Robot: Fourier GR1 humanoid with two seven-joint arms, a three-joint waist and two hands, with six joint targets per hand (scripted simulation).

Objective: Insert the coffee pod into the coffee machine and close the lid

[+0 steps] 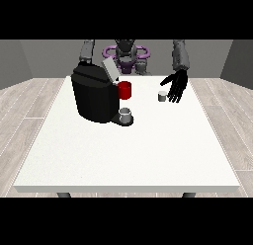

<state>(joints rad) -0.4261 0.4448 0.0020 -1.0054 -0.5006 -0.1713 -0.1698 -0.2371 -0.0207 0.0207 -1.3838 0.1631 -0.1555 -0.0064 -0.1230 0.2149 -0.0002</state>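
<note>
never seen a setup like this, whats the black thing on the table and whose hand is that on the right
There is one view, from a camera across the table, facing a humanoid robot at the top. The big black box is a coffee machine with its grey lid tilted up, a small grey cup on its tray and a red part beside its top. The black robot hand at the view's right has spread fingers and holds nothing; the small grey coffee pod stands on the table just beside it. The other robot hand is hidden behind the machine.
</note>
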